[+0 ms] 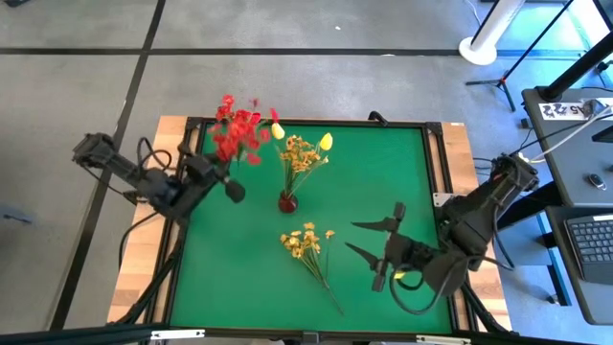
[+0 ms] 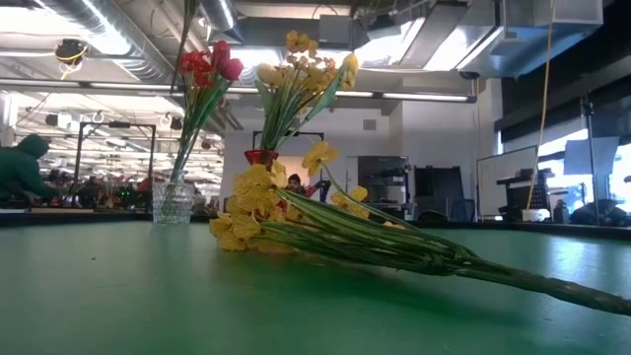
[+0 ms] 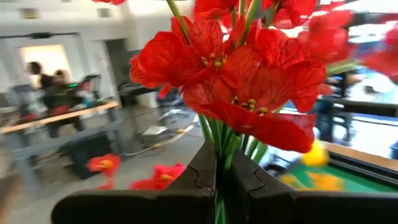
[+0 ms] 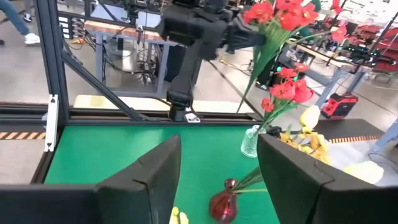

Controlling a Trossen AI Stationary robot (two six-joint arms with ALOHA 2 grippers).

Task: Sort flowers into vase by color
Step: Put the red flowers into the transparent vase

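My left gripper [image 1: 222,163] is at the table's far left, shut on a bushy red flower spray [image 3: 236,74] held in the air above a clear glass vase [image 2: 173,202]. Red tulips [image 2: 212,64] stand in that vase. Yellow flowers [image 1: 302,153] stand in a small red vase [image 1: 287,201] mid-table. A yellow spray [image 1: 306,244] lies on its side on the green mat, its stem toward the near edge. My right gripper [image 1: 369,240] hovers open at the near right, with nothing between its fingers. My left gripper pinches the red spray's bundled green stems [image 3: 219,152] between its two fingers, just under the blossoms. The fingers come in level from the table's left side, across the stems. The spray is lifted clear, blossoms up, its stems [image 4: 252,68] slanting down below the fingers.
A black frame and a wooden border [image 1: 455,144] surround the green mat [image 1: 383,182]. The mat's near left part is bare. A desk with a laptop [image 1: 589,240] stands to the right of the table. People sit in the room behind [image 2: 25,168].
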